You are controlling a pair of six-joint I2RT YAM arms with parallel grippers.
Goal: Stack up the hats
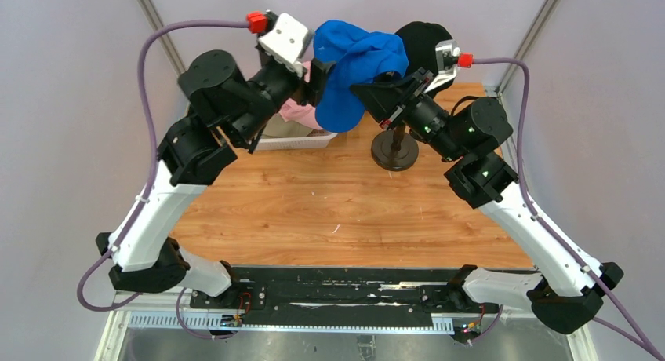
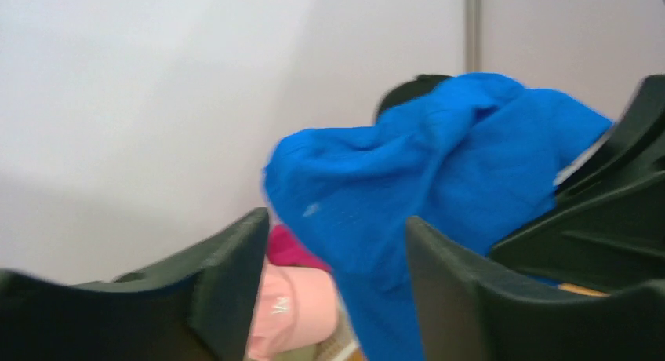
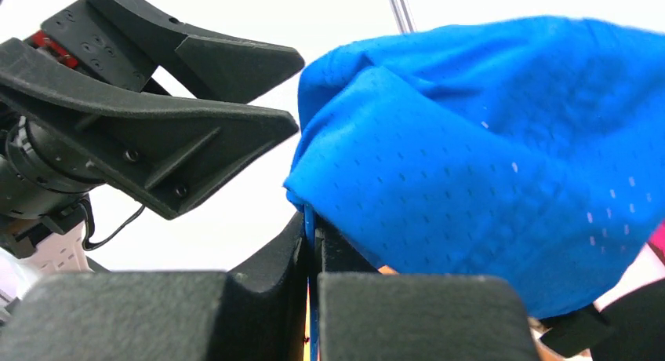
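Observation:
My right gripper (image 1: 370,90) is shut on the edge of the royal blue cap (image 1: 357,71) and holds it high above the table's back; the wrist view shows the fabric pinched between its jaws (image 3: 312,235). My left gripper (image 1: 317,69) is open right beside the blue cap (image 2: 439,196), whose fabric hangs just beyond the open jaws (image 2: 337,224). The black cap (image 1: 419,41) sits behind it, on top of the stand. The light pink cap (image 1: 298,114) lies in the basket, with the magenta cap (image 2: 290,251) behind it. A khaki bit (image 1: 276,128) shows under the pink cap.
The white perforated basket (image 1: 302,142) stands at the back left of the wooden table (image 1: 337,212). The dark stand's round base (image 1: 394,151) is at the back centre; the head on it is hidden. Grey walls close in at the back and sides.

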